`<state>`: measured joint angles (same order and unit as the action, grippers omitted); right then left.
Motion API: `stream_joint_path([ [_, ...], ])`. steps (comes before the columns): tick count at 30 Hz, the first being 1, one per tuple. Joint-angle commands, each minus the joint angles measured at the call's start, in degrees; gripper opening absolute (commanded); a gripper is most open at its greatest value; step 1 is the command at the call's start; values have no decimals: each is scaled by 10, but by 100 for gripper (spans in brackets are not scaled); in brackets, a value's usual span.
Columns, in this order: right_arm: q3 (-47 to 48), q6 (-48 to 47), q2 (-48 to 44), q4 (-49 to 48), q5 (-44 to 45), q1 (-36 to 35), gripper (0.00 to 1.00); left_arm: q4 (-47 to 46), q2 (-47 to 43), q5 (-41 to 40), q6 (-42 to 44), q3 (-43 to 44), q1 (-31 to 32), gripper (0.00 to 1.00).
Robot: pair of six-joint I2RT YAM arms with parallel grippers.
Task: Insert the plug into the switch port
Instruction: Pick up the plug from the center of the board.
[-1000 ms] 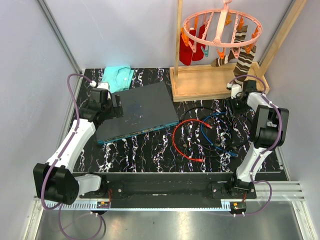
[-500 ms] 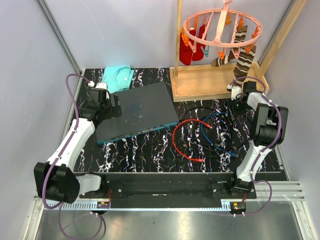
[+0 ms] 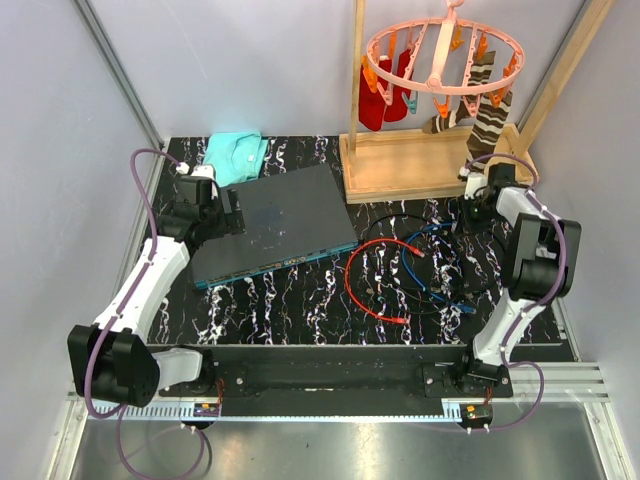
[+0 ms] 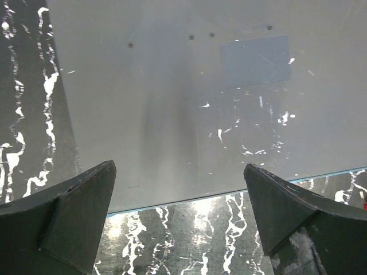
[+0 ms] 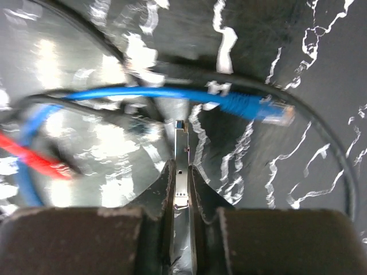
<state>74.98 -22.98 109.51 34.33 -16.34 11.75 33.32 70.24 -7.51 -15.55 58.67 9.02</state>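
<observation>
Starting from the near side, the red cable (image 3: 349, 275) and the blue cable (image 3: 404, 258) lay in loose loops on the table (image 3: 300, 310), right of the middle. Left of them lay the switch (image 3: 275, 222), flat, with its long axis mostly left to right and its right end a little farther back. Its teal port edge (image 3: 270, 262) was turned to the near side.

The left gripper (image 3: 225, 213) hovered over the far left part of the switch top. Its fingers were spread wide and grasped nothing; in the left wrist view only the grey lid, its teal edge and the table showed between them.

Farther back on the right, the right gripper (image 3: 478, 208) was low over the cables. In its wrist view the fingers (image 5: 155, 195) were clenched almost together, with only a thin slit left, and I could make out a thin silver metal piece held there.

The blue plug (image 5: 274, 110) was not between them. It lay just beyond the tips and off to one side, its long axis across the line of the fingers. From above it seemed to lie left of this gripper and slightly nearer.

So the right arm was clearly the closer one to the plug, while the ports were well apart from it, across the table to the left.
</observation>
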Motion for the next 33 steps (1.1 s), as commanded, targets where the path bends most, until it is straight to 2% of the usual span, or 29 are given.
stream_joint_path([
  [1, -42, 114, -117, -57, -88, 1, 4, -23, -26, 56, -18, 13, -3, 99],
  [2, -56, 169, -135, -77, -98, 0, 0, -29, -32, 64, -24, 11, -3, 99],
  [6, -152, 295, -226, -192, -221, -22, 1, -36, -50, 112, -45, 3, -2, 99],
  [8, -186, 351, -257, -227, -232, -58, 2, -37, -66, 135, -67, 0, -2, 99],
  [10, -231, 402, -300, -278, -223, -135, 3, -38, -76, 169, -92, -1, 1, 99],
  [12, -281, 453, -332, -374, -216, -204, 4, -41, -92, 200, -109, -8, 7, 99],
  [15, -331, 539, -354, -493, -181, -269, 5, -55, -119, 224, -145, -28, 25, 99],
  [16, -340, 582, -356, -519, -168, -306, 5, -60, -127, 224, -161, -35, 42, 99],
  [17, -351, 608, -357, -584, -155, -320, 5, -71, -145, 220, -166, -49, 51, 99],
  [20, -382, 689, -343, -679, -113, -370, 5, -98, -184, 184, -182, -84, 107, 99],
  [25, -376, 719, -318, -704, -60, -434, 6, -132, -240, 115, -209, -128, 187, 99],
  [33, -383, 781, -294, -751, -17, -494, 6, -157, -252, 58, -214, -153, 250, 99],
])
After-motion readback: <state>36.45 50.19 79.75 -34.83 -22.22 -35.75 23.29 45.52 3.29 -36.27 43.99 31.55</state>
